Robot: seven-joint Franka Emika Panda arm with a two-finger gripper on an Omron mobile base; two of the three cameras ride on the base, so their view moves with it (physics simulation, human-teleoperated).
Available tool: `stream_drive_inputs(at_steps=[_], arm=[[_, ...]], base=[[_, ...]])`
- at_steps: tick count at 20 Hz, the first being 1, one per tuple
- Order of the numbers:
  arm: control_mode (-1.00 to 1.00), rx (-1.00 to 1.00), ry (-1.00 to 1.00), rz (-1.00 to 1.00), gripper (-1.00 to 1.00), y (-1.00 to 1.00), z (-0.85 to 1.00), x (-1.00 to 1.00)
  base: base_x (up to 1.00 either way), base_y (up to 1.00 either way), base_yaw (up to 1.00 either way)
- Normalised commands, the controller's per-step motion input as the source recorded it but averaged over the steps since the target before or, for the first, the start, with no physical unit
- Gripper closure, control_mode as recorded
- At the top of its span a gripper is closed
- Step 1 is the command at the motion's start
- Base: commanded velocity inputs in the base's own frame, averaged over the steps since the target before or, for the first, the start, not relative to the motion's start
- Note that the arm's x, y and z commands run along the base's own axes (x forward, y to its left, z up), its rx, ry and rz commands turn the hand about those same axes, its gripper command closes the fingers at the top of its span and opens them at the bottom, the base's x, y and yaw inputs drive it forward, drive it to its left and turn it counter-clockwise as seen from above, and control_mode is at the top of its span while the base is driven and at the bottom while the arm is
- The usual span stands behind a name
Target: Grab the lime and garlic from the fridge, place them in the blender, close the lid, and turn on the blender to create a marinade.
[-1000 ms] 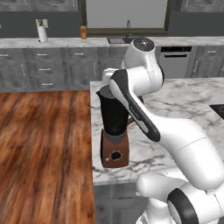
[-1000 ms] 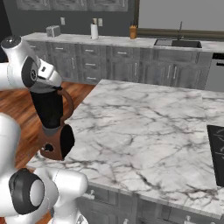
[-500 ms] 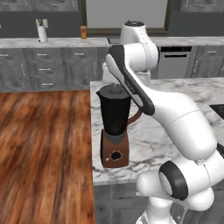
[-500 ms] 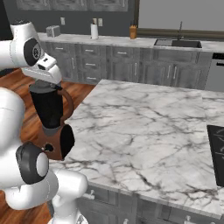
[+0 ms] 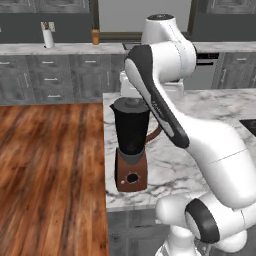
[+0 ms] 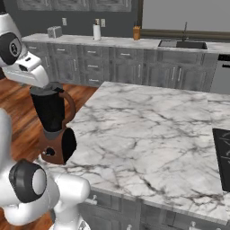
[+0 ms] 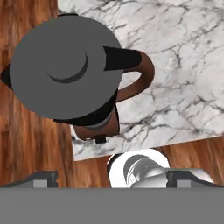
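Note:
The blender stands at the near left corner of the marble island, a black jar with a curved brown handle on a brown base with a round dial. The dark grey lid sits on the jar's top, its knob up. My gripper hangs straight above the blender, apart from the lid, jaws wide open with nothing between them. The lime and garlic are hidden. The fridge is out of view.
The island counter stretches right of the blender, with a black cooktop at its far right. Wood floor lies left of the island's edge. The back counter carries a sink, a toaster and a utensil holder.
The gripper has opened wide and let go of the lid, which stays on the jar. The hand has risen from the blender's top.

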Motion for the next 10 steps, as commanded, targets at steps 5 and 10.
stream_drive_inputs(at_steps=[5, 10], arm=[[-1.0, -0.02, -0.28, -0.23, -1.0, 0.08, -0.96, -1.0], [-1.0, -0.12, -0.14, -0.59, -1.0, 0.32, -1.0, -1.0]], base=[[0.0, 0.0, 0.0], [0.0, 0.0, 0.0]])
